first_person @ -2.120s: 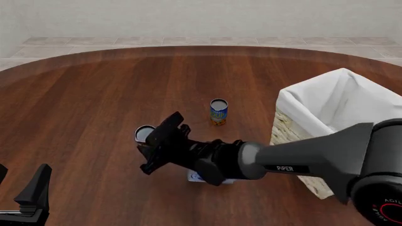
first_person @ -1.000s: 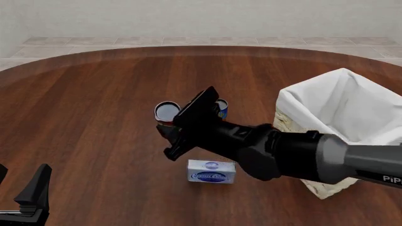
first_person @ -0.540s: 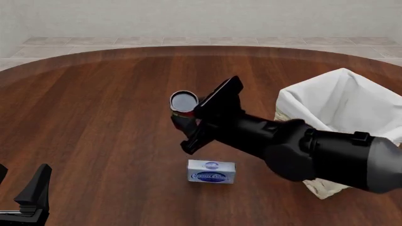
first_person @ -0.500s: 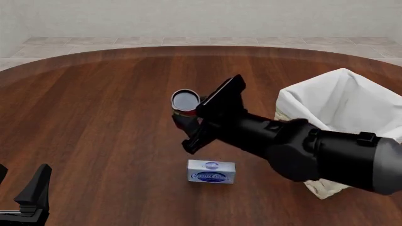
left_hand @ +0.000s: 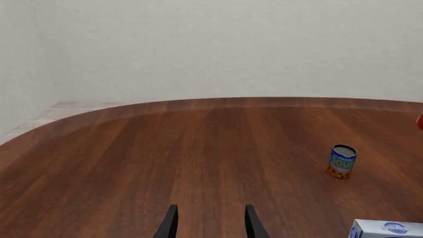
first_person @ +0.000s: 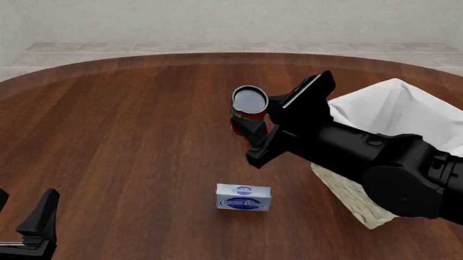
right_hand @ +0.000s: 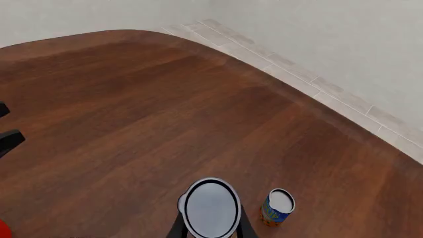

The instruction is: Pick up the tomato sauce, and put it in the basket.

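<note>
i see the left gripper (first_person: 32, 230) low at the near edge, fingers spread, holding nothing, partly cut off. blue-white box (first_person: 244, 197) flat on the table (first_person: 108, 135). right gripper (first_person: 257, 127) pinches the tomato sauce (first_person: 249, 110) above the table, beside the basket (first_person: 361, 203); my right arm hides the basket's near corner. blue-and-orange can (right_hand: 277, 207) only visible in the wrist views.

The thick right arm (first_person: 376, 162) is showing as matte black and dark grey rounded segments, with a bulbous joint housing and small raised tabs along its top. Its black right gripper (first_person: 271, 130) is presenting a flat rectangular plate and narrow blade-like fingers (right_hand: 177, 229). The black left gripper (left_hand: 209, 223) is showing two slim tapered fingers (left_hand: 166, 225), angular and glossless.
</note>
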